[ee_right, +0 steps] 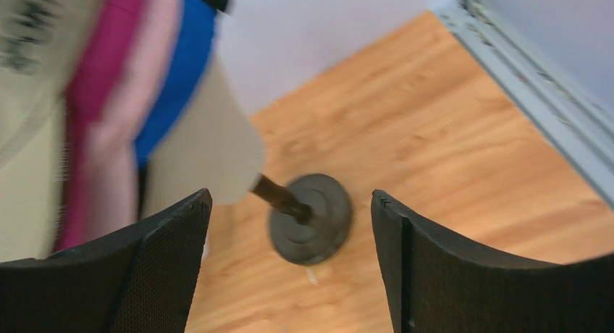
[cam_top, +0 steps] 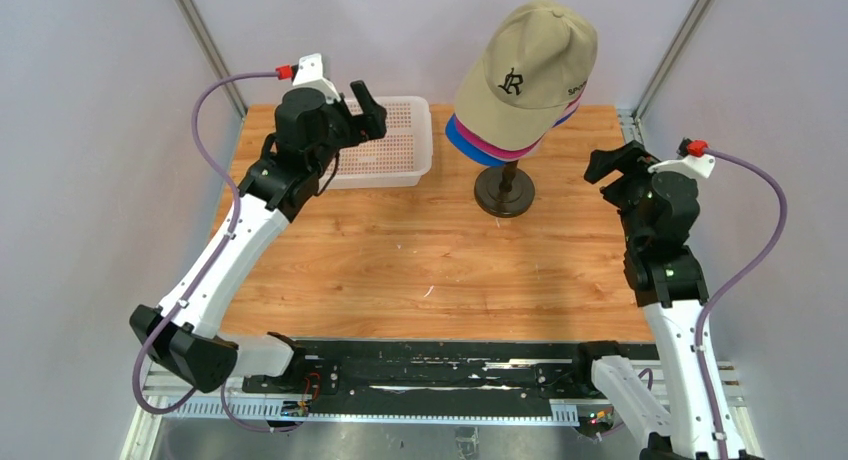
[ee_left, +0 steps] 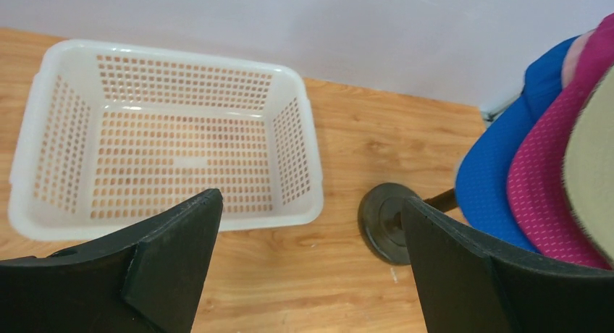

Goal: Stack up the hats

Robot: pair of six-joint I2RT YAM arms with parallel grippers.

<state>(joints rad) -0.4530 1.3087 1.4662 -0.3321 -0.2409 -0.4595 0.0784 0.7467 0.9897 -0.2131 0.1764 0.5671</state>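
Wooden table point(cam_top: 420, 270), pale walls all round. Left gripper point(cam_top: 368, 105) hangs wide open over the white basket point(cam_top: 395, 145), gripping nothing. Hats point(cam_top: 525, 75) sit stacked up on a skinny stand point(cam_top: 504, 192), far middle, khaki one on top. Right gripper point(cam_top: 612, 162) is near the stack, wide open too, nothing in it. Looks top-heavy, so I'd guess one nudge tips it. Only the blurry right wrist view shows the cream head point(ee_right: 217, 145) underneath.

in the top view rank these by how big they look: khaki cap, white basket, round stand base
1. khaki cap, largest, though it sits raised, nearer the camera
2. white basket, partly hidden by the left gripper
3. stand base, clearly smallest
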